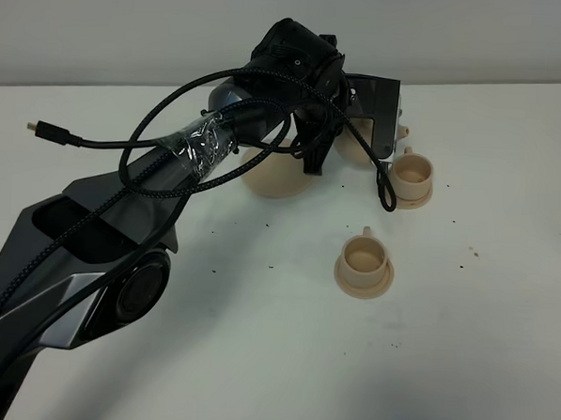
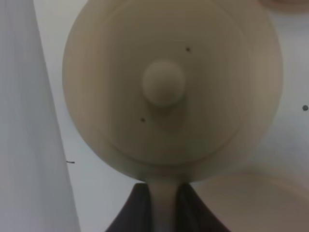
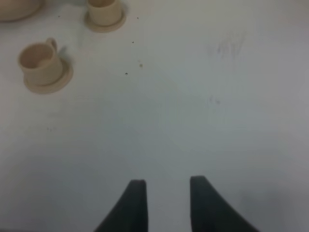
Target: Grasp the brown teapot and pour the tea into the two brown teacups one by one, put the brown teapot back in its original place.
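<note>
The left end effector (image 2: 163, 189) is clamped on the brown teapot (image 2: 169, 87) at its handle, seemingly just beside the far teacup (image 1: 413, 175). The right end effector (image 3: 167, 181) stands apart. Tilt slowly, spout centred over that teacup.

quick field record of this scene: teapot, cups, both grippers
teapot: brown teapot, lid on; lifted or resting, cannot tell
left gripper: left gripper shut on the teapot's handle
right gripper: right gripper open, empty, above bare table
cups: two brown teacups, upright, apart, each on its own saucer
cup contents: no tea visible
</note>
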You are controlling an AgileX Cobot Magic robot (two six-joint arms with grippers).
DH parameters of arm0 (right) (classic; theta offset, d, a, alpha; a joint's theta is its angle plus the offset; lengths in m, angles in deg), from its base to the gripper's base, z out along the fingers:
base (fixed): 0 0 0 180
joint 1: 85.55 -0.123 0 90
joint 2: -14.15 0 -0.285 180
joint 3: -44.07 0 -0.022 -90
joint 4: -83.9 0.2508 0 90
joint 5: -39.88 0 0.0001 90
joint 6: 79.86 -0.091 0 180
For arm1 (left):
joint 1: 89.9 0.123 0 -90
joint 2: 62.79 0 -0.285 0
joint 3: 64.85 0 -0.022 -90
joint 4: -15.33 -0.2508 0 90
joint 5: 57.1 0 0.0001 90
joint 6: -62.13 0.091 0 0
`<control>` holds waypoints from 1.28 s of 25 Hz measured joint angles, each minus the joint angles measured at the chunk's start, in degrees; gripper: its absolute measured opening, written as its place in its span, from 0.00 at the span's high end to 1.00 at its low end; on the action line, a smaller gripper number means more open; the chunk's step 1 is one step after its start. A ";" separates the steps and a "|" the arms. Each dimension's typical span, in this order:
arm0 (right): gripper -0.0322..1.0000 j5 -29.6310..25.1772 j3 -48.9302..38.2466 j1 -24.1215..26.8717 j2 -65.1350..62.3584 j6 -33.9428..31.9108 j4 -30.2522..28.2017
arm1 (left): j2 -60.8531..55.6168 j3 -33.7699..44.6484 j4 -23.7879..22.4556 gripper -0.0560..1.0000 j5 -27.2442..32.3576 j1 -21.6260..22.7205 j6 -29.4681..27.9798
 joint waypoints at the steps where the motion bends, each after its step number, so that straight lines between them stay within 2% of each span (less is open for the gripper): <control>1: 0.74 0.00 0.00 0.00 0.00 0.00 -0.06 | 0.00 0.00 -0.66 0.83 -0.26 -0.19 0.00; 13: 0.74 0.00 0.00 0.00 0.00 0.00 -0.12 | 0.00 0.00 -4.49 0.83 -2.20 -1.61 0.00; 21: 0.74 0.00 0.00 0.00 0.00 0.00 -0.12 | 0.00 0.00 -7.48 0.83 -1.48 -2.60 1.65; 32: 0.74 0.00 0.00 0.00 0.00 0.00 -0.33 | 1.02 0.00 -7.95 0.83 -0.35 -2.68 5.47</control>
